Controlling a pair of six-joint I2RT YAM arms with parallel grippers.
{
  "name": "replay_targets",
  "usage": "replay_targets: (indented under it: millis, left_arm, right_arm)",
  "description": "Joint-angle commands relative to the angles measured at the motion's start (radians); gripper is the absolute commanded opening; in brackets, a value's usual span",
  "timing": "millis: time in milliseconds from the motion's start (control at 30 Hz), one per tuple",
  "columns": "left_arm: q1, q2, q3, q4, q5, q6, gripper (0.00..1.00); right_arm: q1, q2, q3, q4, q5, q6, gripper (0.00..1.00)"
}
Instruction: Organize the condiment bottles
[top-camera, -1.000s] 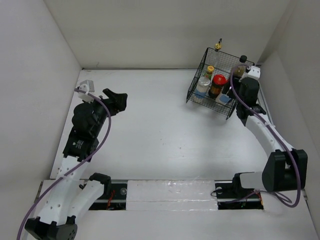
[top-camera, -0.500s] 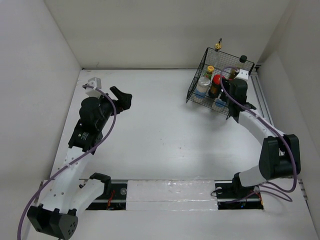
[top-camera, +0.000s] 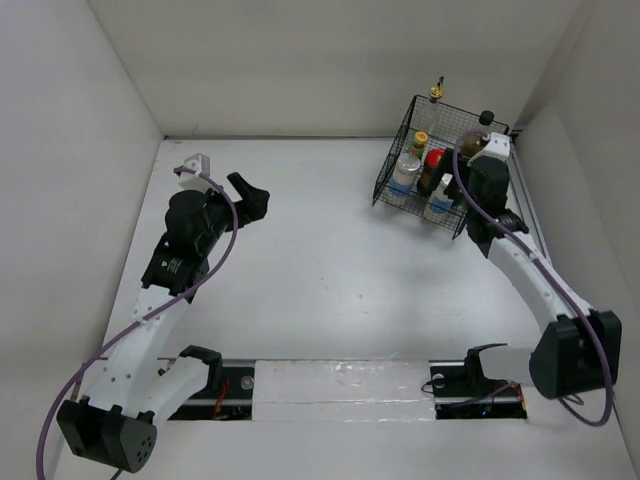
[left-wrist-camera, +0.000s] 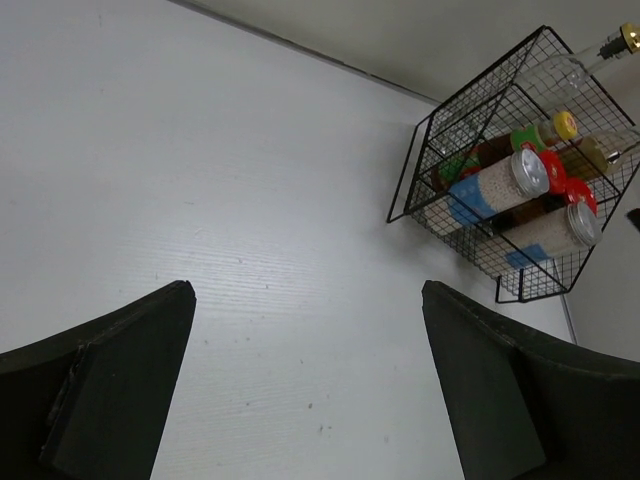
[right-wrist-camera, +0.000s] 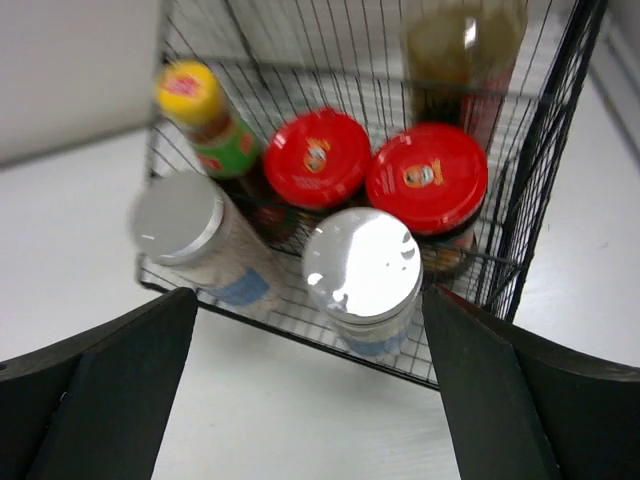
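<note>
The condiment bottles stand together inside the black wire basket (top-camera: 425, 205) at the back right. From the right wrist I look down on a yellow-capped bottle (right-wrist-camera: 190, 95), two red-lidded jars (right-wrist-camera: 317, 158) (right-wrist-camera: 427, 178), two silver-lidded shakers (right-wrist-camera: 178, 218) (right-wrist-camera: 362, 265) and a dark bottle (right-wrist-camera: 460, 50). A tall gold-capped bottle (top-camera: 436, 92) rises at the basket's back. My right gripper (right-wrist-camera: 308, 296) (top-camera: 478, 190) hovers open above the basket's near right side, holding nothing. My left gripper (top-camera: 252, 195) (left-wrist-camera: 308, 287) is open over bare table at the left, far from the basket (left-wrist-camera: 410, 190).
White walls close in the table on the left, back and right. The basket sits close to the right wall. Bare white table (top-camera: 320, 260) lies between the two arms.
Both grippers have opened wider. The left arm moved down and slightly right. The right gripper swung in over the basket, then eased back to its right side.
</note>
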Motion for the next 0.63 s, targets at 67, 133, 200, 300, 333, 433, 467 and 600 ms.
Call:
replay_targets:
  millis: [67, 133, 200, 300, 333, 433, 467, 600]
  left_arm:
    - [-0.005, -0.037, 0.031, 0.049, 0.043, 0.017, 0.94]
    - [-0.005, -0.037, 0.031, 0.062, 0.052, 0.017, 0.94]
    - [-0.005, -0.048, 0.031, 0.062, 0.063, 0.017, 0.94]
    - [-0.005, -0.066, 0.022, 0.062, 0.063, 0.017, 0.94]
    - [-0.005, -0.066, 0.022, 0.062, 0.063, 0.017, 0.94]
    - [-0.005, -0.089, 0.013, 0.086, 0.081, 0.017, 0.95]
    - [-0.005, -0.103, 0.004, 0.100, 0.102, 0.017, 0.95]
    - [-0.005, -0.117, -0.005, 0.123, 0.112, 0.007, 0.98]
  right_arm:
    - [0.098, -0.203, 0.026, 0.012, -0.098, 0.001, 1.00]
    - [0.170, -0.237, 0.003, 0.012, -0.212, -0.008, 1.00]
    - [0.222, -0.271, -0.049, 0.038, -0.291, -0.026, 1.00]
    - [0.321, -0.300, -0.121, 0.038, -0.375, -0.037, 1.00]
    - [0.341, -0.309, -0.139, 0.038, -0.387, -0.037, 1.00]
    - [0.400, -0.348, -0.198, 0.038, -0.369, -0.055, 1.00]
    - [0.409, -0.348, -0.198, 0.038, -0.360, -0.055, 1.00]
    - [0.434, -0.380, -0.196, 0.038, -0.349, -0.055, 1.00]
